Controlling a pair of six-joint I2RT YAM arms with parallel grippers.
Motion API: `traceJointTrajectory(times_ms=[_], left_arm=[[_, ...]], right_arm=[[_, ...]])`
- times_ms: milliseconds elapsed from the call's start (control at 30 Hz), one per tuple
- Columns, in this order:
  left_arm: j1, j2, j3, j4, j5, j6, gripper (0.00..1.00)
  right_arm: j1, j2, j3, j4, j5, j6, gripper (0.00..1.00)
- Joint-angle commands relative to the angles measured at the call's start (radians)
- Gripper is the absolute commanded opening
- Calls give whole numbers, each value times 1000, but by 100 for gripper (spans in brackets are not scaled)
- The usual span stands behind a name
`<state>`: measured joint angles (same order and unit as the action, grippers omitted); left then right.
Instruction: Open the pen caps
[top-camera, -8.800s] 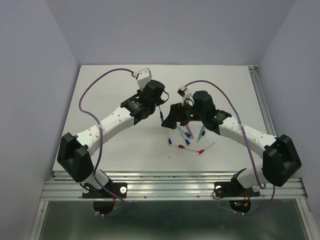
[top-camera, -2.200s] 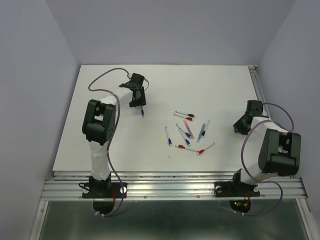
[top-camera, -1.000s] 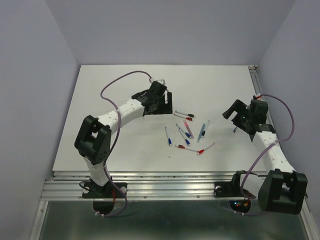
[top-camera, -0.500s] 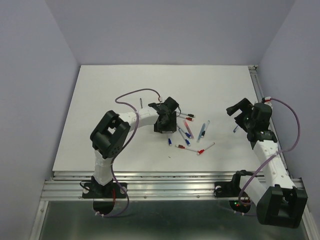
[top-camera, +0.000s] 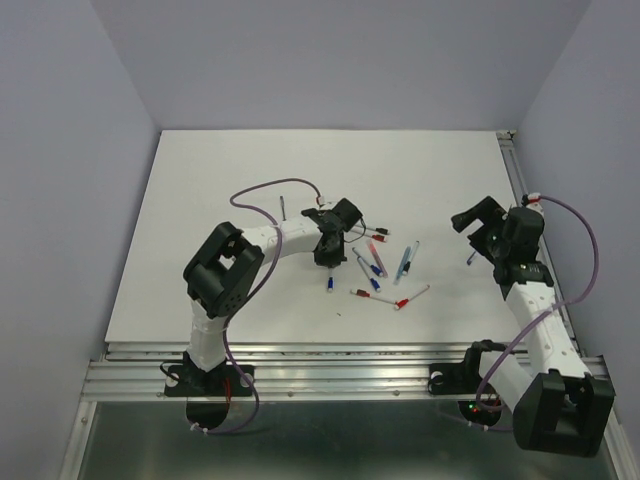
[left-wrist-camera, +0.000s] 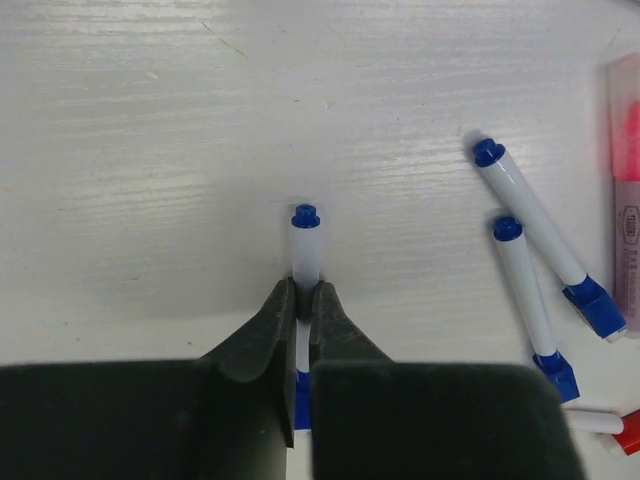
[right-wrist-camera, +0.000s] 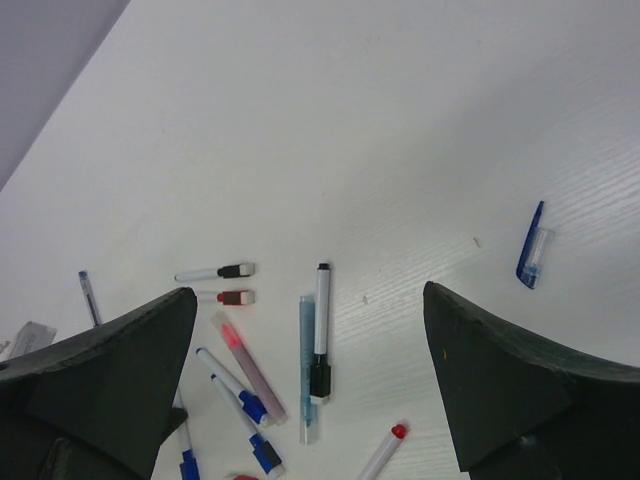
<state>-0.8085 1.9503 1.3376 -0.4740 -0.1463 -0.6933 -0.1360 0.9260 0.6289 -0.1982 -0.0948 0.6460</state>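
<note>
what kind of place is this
Probably a robot lab test cell: a white table boxed in by plain walls, two arms bolted to an aluminium rail, marker pens scattered on it.

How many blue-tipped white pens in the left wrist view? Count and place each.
3. The pinched pen is clamped in the left gripper; an upper pen and a lower pen lie side by side at right. More may hide under the gripper.

Slim white pen barrel with blue end plug (left-wrist-camera: 305, 245): lower length hidden between the black fingers (left-wrist-camera: 265, 335) of the left gripper (left-wrist-camera: 303, 297).
Translucent pink highlighter (left-wrist-camera: 626, 200): cropped by right edge, left wrist view.
Red-capped white pen (left-wrist-camera: 628, 438): lower right corner, mostly cropped.
Blue-capped white pen (right-wrist-camera: 188, 463): cut by bottom edge, right wrist view.
</note>
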Motion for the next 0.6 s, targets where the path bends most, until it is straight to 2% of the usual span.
traceJointTrajectory(times_ms=[0, 133, 200, 233, 300, 333, 567], left_arm=[[-6, 3, -66, -3, -1, -2, 0], [0, -45, -80, 21, -51, -12, 0], [12, -92, -84, 53, -65, -21, 0], [17, -112, -87, 70, -71, -25, 0], [26, -178, -98, 118, -85, -32, 0], [35, -201, -104, 133, -105, -38, 0], [61, -364, -152, 230, -142, -115, 0]], right_arm=[[-1, 28, -35, 133, -216, -52, 100], [21, 94, -14, 146, -423, -78, 100], [82, 106, 26, 117, -412, -112, 100], [189, 106, 43, 96, -319, -138, 100], [297, 115, 70, 45, -238, -206, 100], [362, 125, 71, 42, -249, -215, 100], [502, 157, 66, 123, -373, -221, 100]])
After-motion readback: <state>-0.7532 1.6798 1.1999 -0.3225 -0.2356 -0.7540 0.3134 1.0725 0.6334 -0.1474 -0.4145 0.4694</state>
